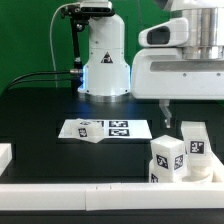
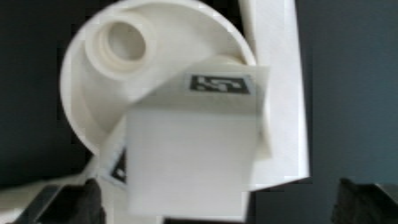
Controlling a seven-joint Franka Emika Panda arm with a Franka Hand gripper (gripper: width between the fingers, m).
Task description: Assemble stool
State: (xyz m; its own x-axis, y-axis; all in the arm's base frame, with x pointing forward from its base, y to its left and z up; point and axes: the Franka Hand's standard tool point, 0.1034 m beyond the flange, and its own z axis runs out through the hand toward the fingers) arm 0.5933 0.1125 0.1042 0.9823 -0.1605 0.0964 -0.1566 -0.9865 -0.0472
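**STATION STATUS: GRIPPER RELEASED ABOVE STOOL PARTS**

**Exterior view, from its left to its right.** A short border rail [image 1: 5,155] lies at the left edge of the black table [image 1: 40,120]. A long front rail [image 1: 90,192] runs along the near edge. The white robot base [image 1: 105,60] stands at the rear centre, and the marker board [image 1: 118,129] lies flat in front of it. A small tagged stool part [image 1: 85,128] sits at the board's left end. It lies on the board. Towards the right, the gripper [image 1: 166,118] hangs below the arm. It is above two stool legs [image 1: 168,158] and apart from them. The legs stand upright and close together, just behind the front rail.

**Wrist view.** The round seat [image 2: 125,60] has a circular hole near its rim and lies just beside a straight white rail [image 2: 276,60]. One leg [image 2: 187,150], carrying a square tag, overlaps the seat. Whether it rests on the seat or stands in front of it cannot be told. The dark fingertips [image 2: 71,205] sit wide apart on either side of this leg, with a gap at each side. The jaws are released and grasp nothing.
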